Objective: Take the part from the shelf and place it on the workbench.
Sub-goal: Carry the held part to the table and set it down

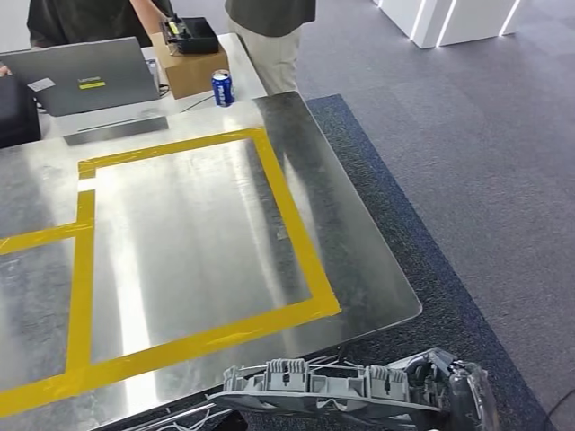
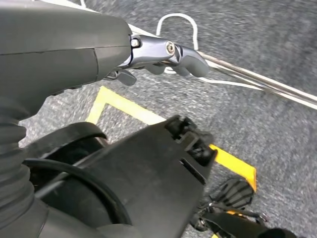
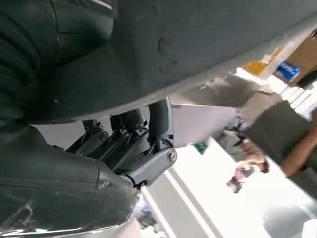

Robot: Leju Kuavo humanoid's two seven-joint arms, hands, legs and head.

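The part (image 1: 325, 386) is a long grey plastic moulding with clips. It hangs level just off the near edge of the metal workbench (image 1: 366, 260), which carries a yellow taped rectangle (image 1: 298, 238). In the right wrist view my right hand (image 3: 149, 148) curls its fingers under the part's broad dark body (image 3: 209, 44) and grips it. In the left wrist view my left hand (image 2: 112, 49) stretches a finger out above a black piece of equipment (image 2: 157, 168). Whether that hand holds the part is unclear.
At the bench's far side stand a grey laptop (image 1: 81, 81), a cardboard box (image 1: 193, 67) with a black device on it, and a blue can (image 1: 222, 87). Two people (image 1: 271, 36) stand behind it. Grey carpet (image 1: 474, 180) lies to the right.
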